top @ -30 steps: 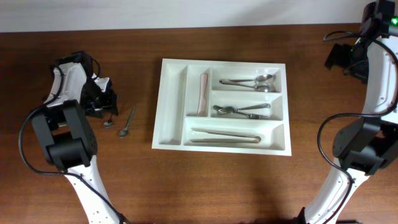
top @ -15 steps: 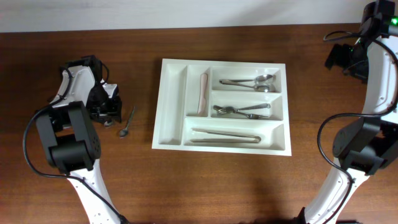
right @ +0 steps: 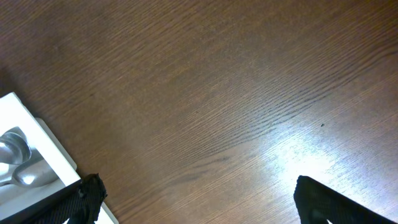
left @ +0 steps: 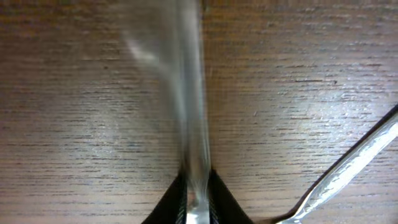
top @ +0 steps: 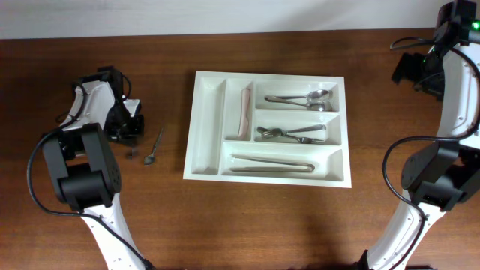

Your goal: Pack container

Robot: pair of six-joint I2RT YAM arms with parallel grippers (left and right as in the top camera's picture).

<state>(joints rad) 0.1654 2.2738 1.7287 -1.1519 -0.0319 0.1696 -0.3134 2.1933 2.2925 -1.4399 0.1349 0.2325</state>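
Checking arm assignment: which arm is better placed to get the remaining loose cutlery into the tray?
Left: the left claw is shut on a metal utensil handle, with the loose spoon close beside it, left of the tray. The right claw hangs open over table past the tray's right edge.

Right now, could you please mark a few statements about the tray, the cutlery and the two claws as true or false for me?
1. The leftmost narrow slot of the tray is empty. True.
2. A spoon lies on the table, left of the tray. True.
3. The right claw grips a plate. False: it is open and holds nothing.
4. The forks lie in the bottom wide slot. False: they lie in the middle wide slot.
5. The left claw is shut on a metal utensil. True.
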